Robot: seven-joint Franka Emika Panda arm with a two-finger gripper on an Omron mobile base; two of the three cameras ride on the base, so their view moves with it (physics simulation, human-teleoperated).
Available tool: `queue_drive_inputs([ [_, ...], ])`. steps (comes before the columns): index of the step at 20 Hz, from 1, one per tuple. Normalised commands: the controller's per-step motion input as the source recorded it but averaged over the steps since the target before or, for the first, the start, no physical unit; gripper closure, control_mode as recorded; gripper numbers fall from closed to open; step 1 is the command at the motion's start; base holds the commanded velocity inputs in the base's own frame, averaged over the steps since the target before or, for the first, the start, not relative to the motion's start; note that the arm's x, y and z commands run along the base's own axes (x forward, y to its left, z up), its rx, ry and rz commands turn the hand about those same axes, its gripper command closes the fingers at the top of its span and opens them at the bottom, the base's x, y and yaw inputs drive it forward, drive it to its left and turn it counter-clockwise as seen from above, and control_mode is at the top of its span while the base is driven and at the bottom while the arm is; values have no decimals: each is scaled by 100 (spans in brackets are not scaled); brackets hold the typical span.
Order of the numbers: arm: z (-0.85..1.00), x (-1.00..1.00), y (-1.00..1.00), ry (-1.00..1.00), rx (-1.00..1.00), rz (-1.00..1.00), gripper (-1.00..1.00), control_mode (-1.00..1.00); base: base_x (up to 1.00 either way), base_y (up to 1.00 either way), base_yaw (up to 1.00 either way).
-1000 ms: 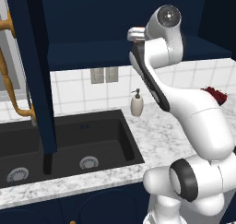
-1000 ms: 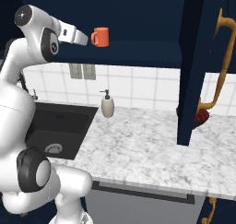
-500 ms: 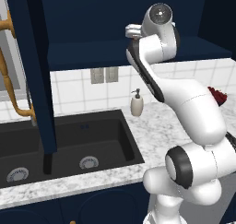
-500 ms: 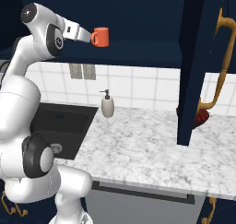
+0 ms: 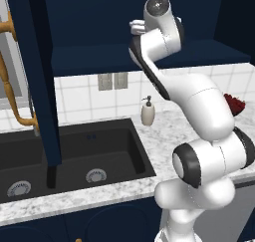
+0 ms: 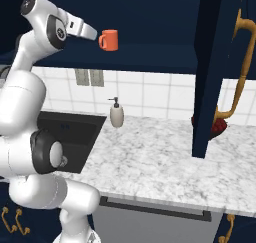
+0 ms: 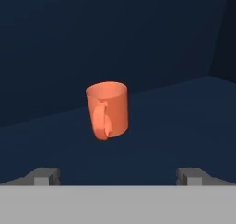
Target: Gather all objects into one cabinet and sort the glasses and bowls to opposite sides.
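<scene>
The glass (image 7: pixel 107 109), an orange-red cup with a small handle turned toward me, stands upright on the dark blue shelf of the upper cabinet (image 6: pixel 150 52). It also shows in the right base view as the glass (image 6: pixel 109 39). My gripper (image 7: pixel 117 176) is open and empty, a short way in front of the glass, its fingertips (image 7: pixel 44 175) spread wider than the cup. From the right base view the gripper (image 6: pixel 93 35) hangs just left of the glass. A dark red rounded thing (image 6: pixel 218 127) lies on the counter, half hidden by a cabinet door; I cannot tell if it is the bowl.
A cream soap dispenser (image 6: pixel 116 114) stands at the tiled wall beside the black sink (image 5: pixel 74 151). Open dark blue cabinet doors with brass handles hang at the right (image 6: pixel 210 72) and over the sink (image 5: pixel 37 76). Marble counter (image 6: pixel 150 162) stretches below.
The arm's upper joints have swung while the hand rose a little in front of the glass. The glass has not moved and the jaws stayed open.
</scene>
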Motion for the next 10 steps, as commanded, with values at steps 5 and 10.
queue_drive_inputs([
  [5,4,39,24,4,0,-6,-100,-100,0,0,0],
  [10,0,49,6,5,0,-2,-100,-100,0,0,0],
])
